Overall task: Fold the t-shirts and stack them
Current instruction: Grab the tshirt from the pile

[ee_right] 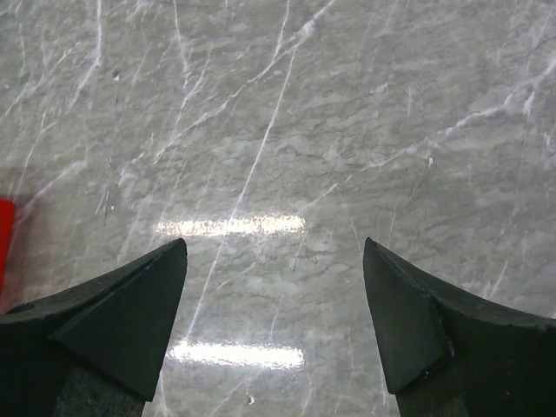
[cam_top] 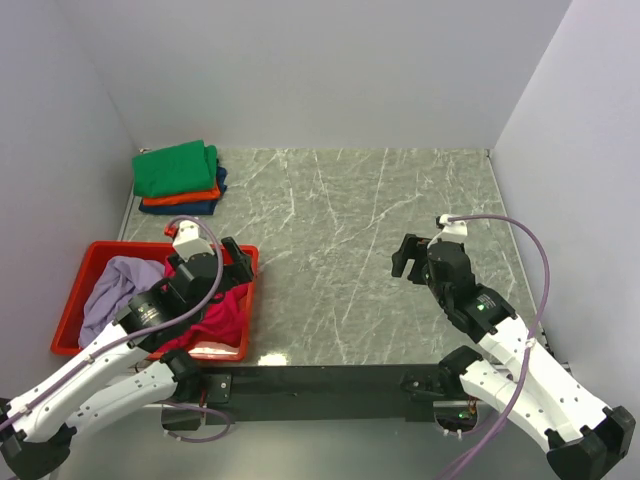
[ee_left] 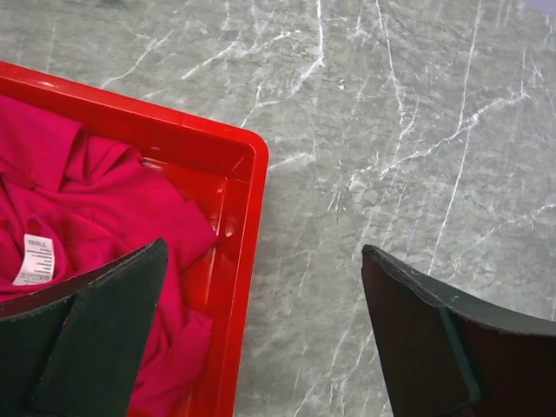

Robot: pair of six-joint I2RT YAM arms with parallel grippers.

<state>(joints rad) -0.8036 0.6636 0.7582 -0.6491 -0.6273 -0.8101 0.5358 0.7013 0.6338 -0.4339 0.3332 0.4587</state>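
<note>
The left claw [ee_left: 263, 261] is spread wide and holds nothing. It hangs above the corner of the red tray [ee_left: 248, 169]: one finger [ee_left: 104, 339] is over the crimson-pink t-shirt [ee_left: 87, 200], the other is over the marble-pattern bench [cam_top: 380, 230]. The crimson-pink t-shirt lies crumpled in the right half of the tray, with a white label showing. The pale lavender t-shirt [cam_top: 115, 285] lies crumpled in the left half. At the far left corner of the bench, three folded t-shirts form a stack: green [cam_top: 175, 168] on top, orange [cam_top: 180, 197] below it, dark blue [cam_top: 205, 207] at the bottom. The right claw [ee_right: 274, 252] is spread wide, holds nothing and hangs over bare bench, well apart from the tray.
</note>
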